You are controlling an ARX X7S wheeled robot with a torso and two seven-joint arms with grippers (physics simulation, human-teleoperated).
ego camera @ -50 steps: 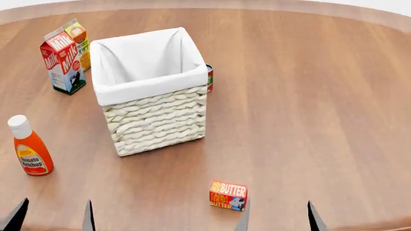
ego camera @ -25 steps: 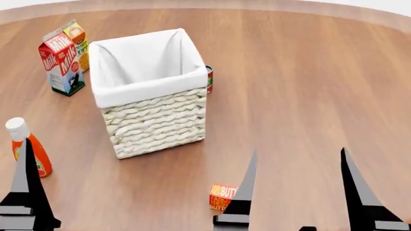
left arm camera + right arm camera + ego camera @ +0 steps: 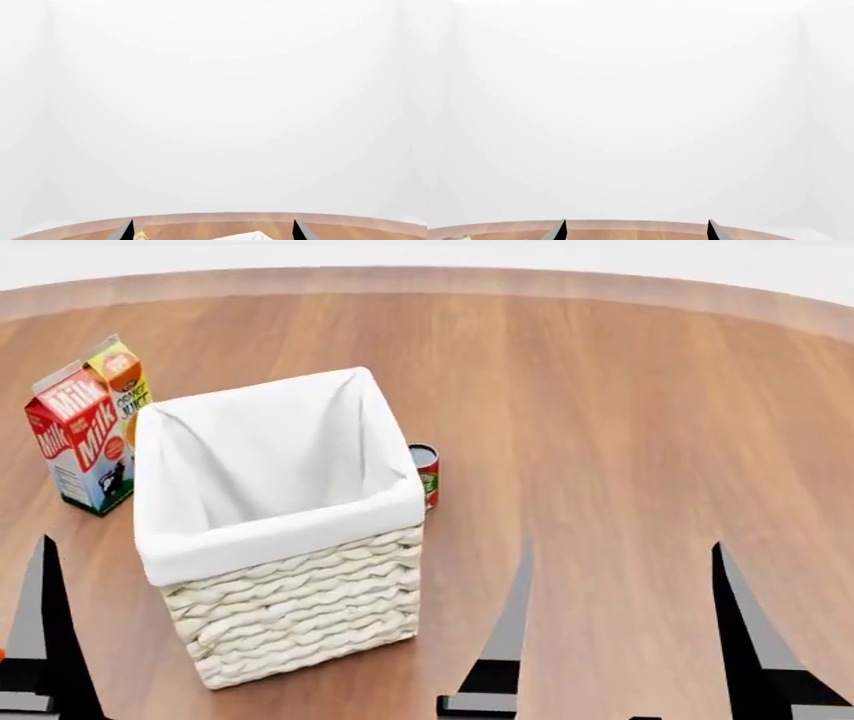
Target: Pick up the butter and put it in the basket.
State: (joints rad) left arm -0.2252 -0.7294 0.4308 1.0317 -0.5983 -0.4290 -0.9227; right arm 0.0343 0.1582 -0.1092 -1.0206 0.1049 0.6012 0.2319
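The butter is out of view in every current frame. The basket [image 3: 287,590], cream woven wicker with a white cloth liner, stands at the left middle of the head view; a corner of its liner [image 3: 250,236] shows in the left wrist view. My right gripper [image 3: 623,550] stands open to the basket's right, its two dark fingers wide apart with nothing between them. Only one finger [image 3: 51,640] of my left gripper shows in the head view, left of the basket. The left gripper [image 3: 212,231] is open and empty in its wrist view, as is the right gripper [image 3: 636,231].
A red-white milk carton [image 3: 80,440] and an orange juice carton [image 3: 123,380] stand behind the basket's left corner. A small can [image 3: 424,473] sits against the basket's far right side. The round wooden table [image 3: 627,390] stretches to the right and far side.
The head view has tilted up: basket and cartons slid down the picture, and the butter dropped out at the bottom edge, the ketchup bottle almost out at the left edge. Both grippers stay raised and open.
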